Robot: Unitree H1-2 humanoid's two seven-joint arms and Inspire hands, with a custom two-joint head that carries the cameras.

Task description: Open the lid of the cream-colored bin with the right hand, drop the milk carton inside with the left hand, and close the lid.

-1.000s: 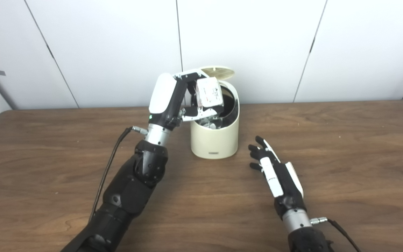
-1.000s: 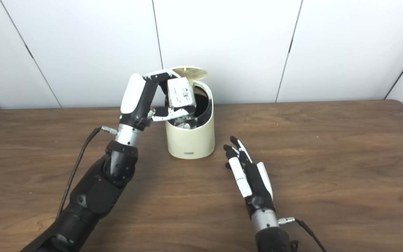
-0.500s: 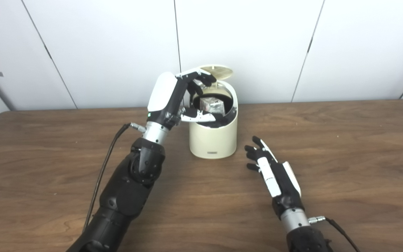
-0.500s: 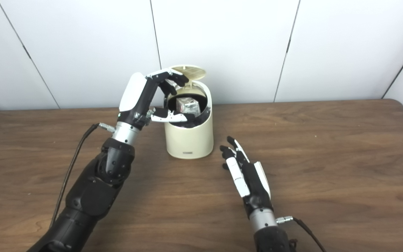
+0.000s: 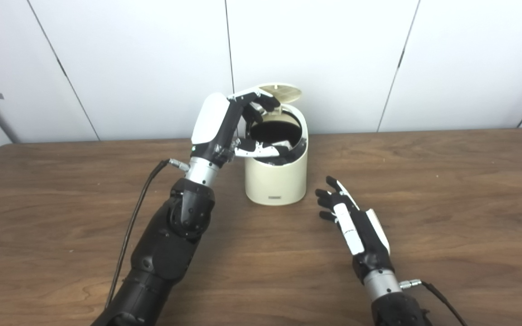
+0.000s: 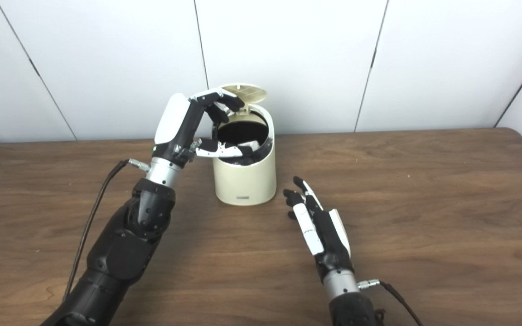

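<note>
Carton gone from your left robot hand (image 5: 243, 131), fingers now spread empty over the cream-colored bin (image 5: 277, 185), milk carton still partly in sight inside; lid (image 5: 283, 90) upright, right robot hand (image 5: 354, 222) splayed empty by the bench (image 5: 447, 203) — close next.

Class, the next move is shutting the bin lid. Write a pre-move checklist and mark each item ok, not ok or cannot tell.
1. Lid up, ready to close: ok.
2. Left hand holds nothing: ok, fingers apart.
3. Left hand clear of the bin mouth: not ok, its fingers reach over the rim.
4. Milk carton inside: ok, partly in sight past the left thumb.
5. Right hand free: ok, open near the table, beside the bin.
6. Bin upright: ok.
</note>
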